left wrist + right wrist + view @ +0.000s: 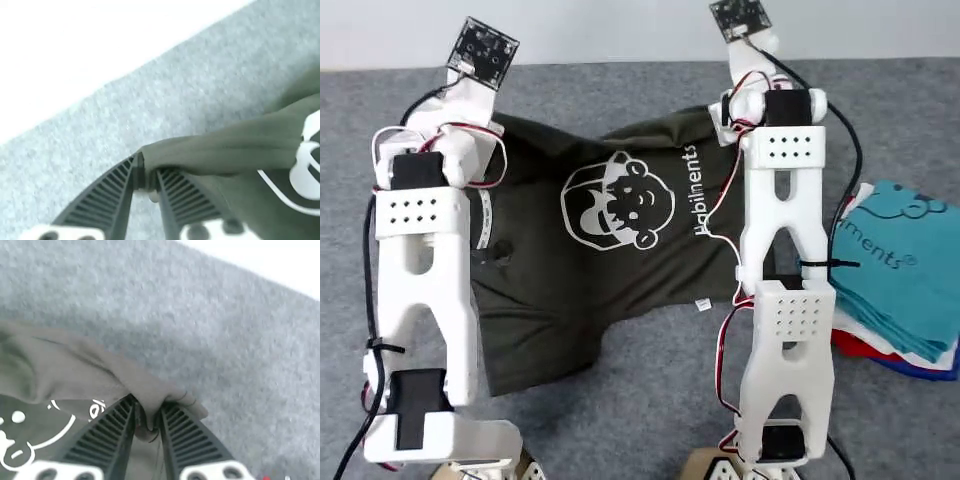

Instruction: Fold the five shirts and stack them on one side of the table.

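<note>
Left wrist view: left jaws nearly closed, pinching the dark shirt (225, 150); right jaws pinch it likewise.

A grey, felt-like mat (650, 400) covers the tabletop from edge to edge, its speckled nap seen close in both wrist views. Along its far side runs a plain white band (620, 30); whether this is wall or bare surface cannot be told. The border between grey and white is straight and sharp.
</note>
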Motion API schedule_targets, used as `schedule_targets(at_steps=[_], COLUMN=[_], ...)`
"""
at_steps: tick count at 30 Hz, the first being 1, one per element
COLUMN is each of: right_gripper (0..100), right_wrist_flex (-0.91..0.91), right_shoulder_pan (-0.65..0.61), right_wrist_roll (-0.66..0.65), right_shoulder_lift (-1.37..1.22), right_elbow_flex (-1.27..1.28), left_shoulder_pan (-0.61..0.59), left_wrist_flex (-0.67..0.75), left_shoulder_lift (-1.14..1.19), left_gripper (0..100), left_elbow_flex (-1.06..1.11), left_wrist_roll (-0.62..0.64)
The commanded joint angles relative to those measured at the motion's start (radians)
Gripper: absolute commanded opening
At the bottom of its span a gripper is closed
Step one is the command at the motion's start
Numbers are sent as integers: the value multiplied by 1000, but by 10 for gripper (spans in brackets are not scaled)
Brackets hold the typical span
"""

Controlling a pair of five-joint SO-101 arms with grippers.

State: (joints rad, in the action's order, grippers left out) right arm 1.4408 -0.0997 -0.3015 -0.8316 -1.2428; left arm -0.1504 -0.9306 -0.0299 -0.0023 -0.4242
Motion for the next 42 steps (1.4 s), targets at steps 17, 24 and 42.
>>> schedule_targets(at_steps=[17,24,42], right_gripper=[10,10,10], right_wrist_flex=[99,74,85], right_shoulder_pan=[-28,-35,-22], right_wrist_roll=[-54,-81,-81], right_shoulder_lift=[58,124,-38], right_elbow_flex=[-54,-52,-91], left_shoulder_pan=[-9,-9,-9], left_wrist_flex=[-172,-195,-232], left_shoulder_lift=[-14,-15,-15], left_gripper=[17,17,17], left_elbow_flex=[10,7,10], left_wrist_roll=[-77,-78,-140])
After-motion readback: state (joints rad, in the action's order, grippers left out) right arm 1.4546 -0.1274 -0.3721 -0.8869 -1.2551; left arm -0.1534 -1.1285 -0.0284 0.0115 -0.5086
